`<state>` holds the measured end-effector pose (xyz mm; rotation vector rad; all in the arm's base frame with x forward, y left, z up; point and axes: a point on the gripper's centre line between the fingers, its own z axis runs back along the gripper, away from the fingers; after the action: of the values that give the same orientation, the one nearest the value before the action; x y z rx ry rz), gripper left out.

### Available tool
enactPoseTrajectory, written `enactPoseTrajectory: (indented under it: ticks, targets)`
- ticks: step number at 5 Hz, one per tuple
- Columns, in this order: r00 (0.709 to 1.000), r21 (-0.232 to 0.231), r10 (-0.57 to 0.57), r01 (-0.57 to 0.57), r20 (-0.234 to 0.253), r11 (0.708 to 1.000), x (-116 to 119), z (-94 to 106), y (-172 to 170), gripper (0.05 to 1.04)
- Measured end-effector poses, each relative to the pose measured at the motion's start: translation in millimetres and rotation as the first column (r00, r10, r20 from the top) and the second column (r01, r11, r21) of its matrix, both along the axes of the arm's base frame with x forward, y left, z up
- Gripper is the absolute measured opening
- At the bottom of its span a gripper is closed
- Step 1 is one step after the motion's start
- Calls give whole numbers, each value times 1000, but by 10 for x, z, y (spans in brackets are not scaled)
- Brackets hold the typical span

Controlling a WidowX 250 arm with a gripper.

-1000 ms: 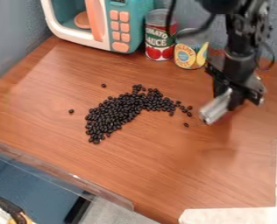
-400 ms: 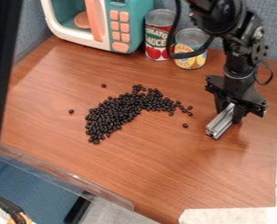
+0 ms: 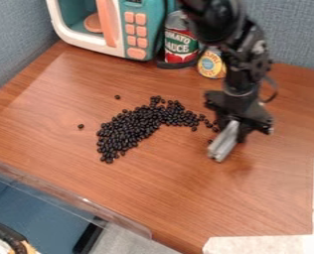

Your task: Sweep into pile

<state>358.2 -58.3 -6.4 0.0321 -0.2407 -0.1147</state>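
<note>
At the near right corner of the desk (image 3: 153, 208), a pale strip (image 3: 259, 246) lies along the edge, and a clear plastic rim (image 3: 66, 198) slants along the near left side. Farther in, toward the right, my pincer (image 3: 236, 130) is closed on a silver metal bar (image 3: 223, 143), which slants down toward the near side. Left of the bar, the small black beans (image 3: 133, 129) lie in a curved, elongated heap; its right tail thins out next to the bar. Two stray beans sit apart, one left of the heap and one above it. Beyond them, a yellow-labelled can (image 3: 212, 64) stands partly behind my arm, near a red and green can (image 3: 180, 47), and a teal and white toy microwave (image 3: 146, 30) stands at the left.
</note>
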Motion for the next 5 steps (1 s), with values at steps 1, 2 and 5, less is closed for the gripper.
enactPoseTrajectory:
  ticks: [1,2,5]
  targets:
    - [1000,-1,31,-31,4,1000,-34,-4,127,381]
    - [997,6,80,-81,8,997,-55,-4,329,381]
    - [969,2,244,-244,26,970,-155,-13,824,381]
